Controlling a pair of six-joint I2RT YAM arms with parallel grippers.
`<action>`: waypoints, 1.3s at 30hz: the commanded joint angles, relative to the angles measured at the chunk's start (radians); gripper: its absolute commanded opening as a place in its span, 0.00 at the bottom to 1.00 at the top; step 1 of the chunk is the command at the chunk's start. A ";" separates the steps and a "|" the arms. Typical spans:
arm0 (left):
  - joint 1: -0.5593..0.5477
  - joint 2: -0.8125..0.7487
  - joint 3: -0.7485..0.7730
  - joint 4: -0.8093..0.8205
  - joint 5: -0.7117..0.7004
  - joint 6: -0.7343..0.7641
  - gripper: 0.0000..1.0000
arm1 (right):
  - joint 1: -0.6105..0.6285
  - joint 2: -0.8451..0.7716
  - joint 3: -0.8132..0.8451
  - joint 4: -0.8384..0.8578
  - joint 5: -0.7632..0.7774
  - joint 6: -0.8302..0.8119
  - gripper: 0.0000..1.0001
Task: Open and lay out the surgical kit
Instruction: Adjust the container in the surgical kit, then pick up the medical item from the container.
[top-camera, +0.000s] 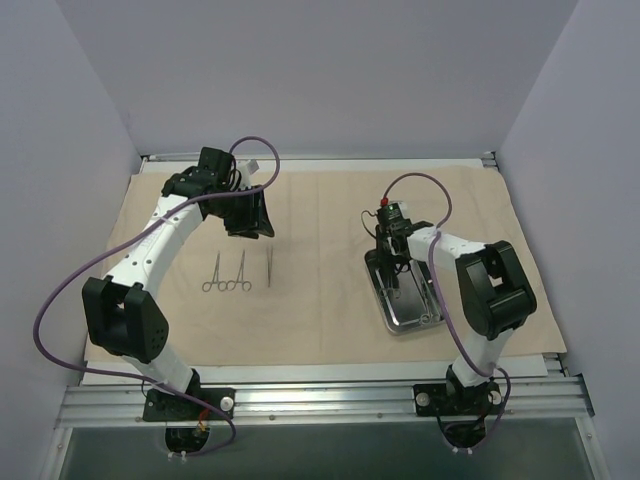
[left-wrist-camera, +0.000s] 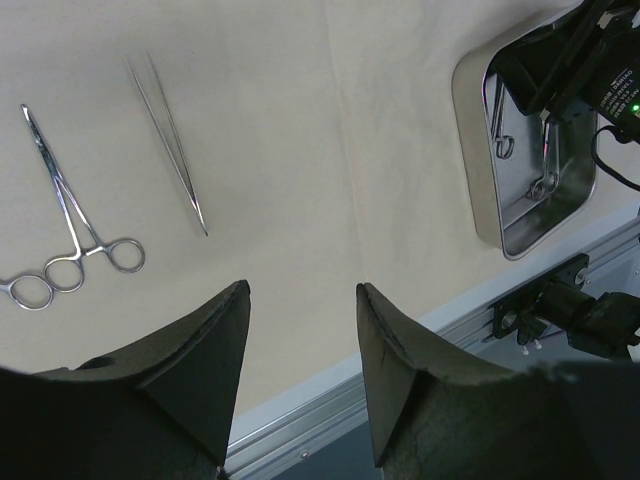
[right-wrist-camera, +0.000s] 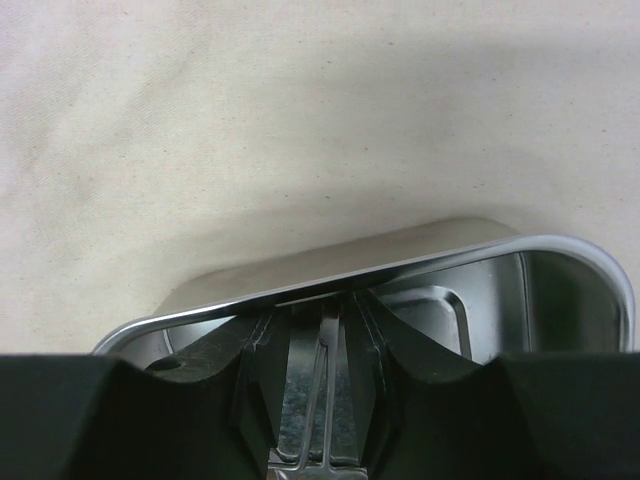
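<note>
While the left gripper hangs over the wrapping cloth with its fingers apart and nothing between them, the interesting bit is over at the steel tray. The cloth is spread flat across the table. The tray sits on its right half, near the front edge and a bit skewed.

The right gripper is dipped right down inside the tray, below the rim. Its fingers are drawn in narrow, with a silver instrument running up between them. Honestly I can't tell whether they're actually pinching it or just sitting either side of it, since the wrist view is too cramped and everything reflects.

From the left wrist camera you can see into the tray from the side. There are ring-handled pieces lying on the floor of it, one ring near the long wall and another ring further toward the corner, partly hidden behind the right gripper.

Out of the tray, on the left half of the cloth, are two forceps side by side, rings toward the arms, with the tweezers just to their right. All three lie flat and roughly parallel, well apart from the tray.
</note>
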 joint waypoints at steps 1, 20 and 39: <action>-0.002 -0.047 0.000 0.004 0.027 0.021 0.56 | 0.015 0.031 -0.005 0.005 0.054 0.004 0.29; -0.008 -0.075 -0.032 0.024 0.048 0.006 0.56 | -0.026 0.014 0.047 -0.124 -0.007 0.005 0.00; -0.089 -0.072 -0.044 0.130 0.135 -0.028 0.57 | -0.029 -0.262 0.124 -0.346 -0.021 0.028 0.00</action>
